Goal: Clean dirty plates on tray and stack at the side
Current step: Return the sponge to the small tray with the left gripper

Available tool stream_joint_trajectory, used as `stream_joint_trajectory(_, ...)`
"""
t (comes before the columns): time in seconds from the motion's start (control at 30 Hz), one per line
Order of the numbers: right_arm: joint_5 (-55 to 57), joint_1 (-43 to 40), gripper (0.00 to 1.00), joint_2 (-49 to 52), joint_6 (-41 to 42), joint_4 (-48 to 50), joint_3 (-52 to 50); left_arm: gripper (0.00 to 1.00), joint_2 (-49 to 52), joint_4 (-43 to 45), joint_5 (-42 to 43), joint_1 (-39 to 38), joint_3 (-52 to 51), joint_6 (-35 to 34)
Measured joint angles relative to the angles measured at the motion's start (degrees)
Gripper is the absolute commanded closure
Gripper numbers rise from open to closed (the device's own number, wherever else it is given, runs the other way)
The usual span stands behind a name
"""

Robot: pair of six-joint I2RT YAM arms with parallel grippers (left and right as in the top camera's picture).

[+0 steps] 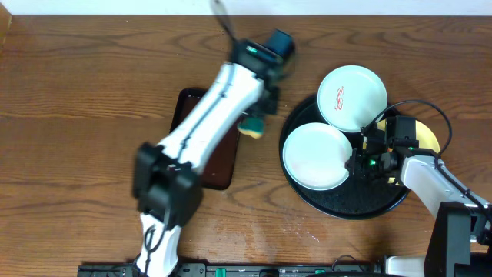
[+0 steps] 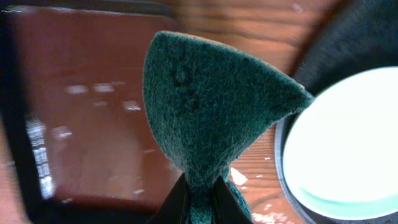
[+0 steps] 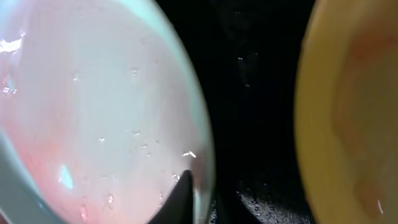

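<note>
— Plain wooden table (image 1: 92, 77). From the left there's a dark brown rectangular tray (image 1: 221, 165) mid-table. The left gripper (image 2: 202, 186) hangs between it and the bigger tray, clamped tight on a green scouring sponge (image 2: 205, 106).

— Then the glossy black round tray (image 1: 361, 201), toward the table's right edge. The near mint-white plate (image 1: 315, 158) on it looks wiped to me. The far mint-white plate (image 1: 361, 88) overhangs the tray's far rim and carries a red smear (image 1: 340, 97).

— The right gripper (image 3: 208, 196) seems pinched on the near plate's right rim, jaws almost together. The pale yellow plate (image 1: 427, 140) lies just beside it, by the tray's right rim.

— I'd guess the near plate is due to come off to the side. Lift it level and high enough to clear the raised rim. Draw it away from the far plate, since the two touch. There are droplets on it, so that thin rim could slip. Slowly, I'd say.
</note>
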Motion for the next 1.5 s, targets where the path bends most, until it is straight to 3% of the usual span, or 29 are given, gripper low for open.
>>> stream_joint_trajectory(0.1, 0.46, -0.07, 0.99, 0.00, 1.64, 0.74, -0.04, 0.92, -1.77, -1.88, -0.24, 4.72, 0.02, 1.01)
stream_joint_trajectory(0.2, 0.81, -0.07, 0.99, 0.00, 2.89, 1.75, -0.09, 0.85, -1.77, -0.70, -0.57, 8.74, -2.23, 1.81)
stream_joint_trajectory(0.43, 1.88, -0.07, 0.99, -1.16, 4.63, -1.01, 0.04, 0.83, -1.09, 4.31, 0.57, 15.08, -15.39, 2.58)
stream_joint_trajectory(0.7, 12.31, 1.86, 0.99, -17.00, 5.88, -9.62, 0.92, 0.58, -1.79, 4.59, 3.13, 15.50, -17.35, 4.00)
stream_joint_trajectory(0.93, 26.62, 10.23, 0.99, -28.24, 6.88, -12.83, 1.27, 0.51, -13.20, 4.55, 3.39, 15.50, -17.38, 3.89)
stream_joint_trajectory(1.07, 36.48, 16.52, 0.99, -32.39, 7.91, -11.21, 1.27, 0.41, -22.47, 4.15, 3.54, 15.47, -17.35, 4.07)
stream_joint_trajectory(1.23, 48.59, 24.72, 0.99, -33.42, 6.03, -7.65, 1.33, 0.36, -32.00, 2.58, 3.56, 15.47, -17.35, 3.85)
stream_joint_trajectory(1.4, 59.39, 32.52, 0.99, -32.92, 2.10, -3.69, 1.36, 0.20, -38.45, 1.05, 3.56, 15.47, -17.35, 4.11)
stream_joint_trajectory(1.5, 65.42, 36.72, 0.99, -32.81, -0.83, -1.57, 1.38, 0.19, -41.05, 0.55, 3.54, 15.47, -17.35, 3.85)
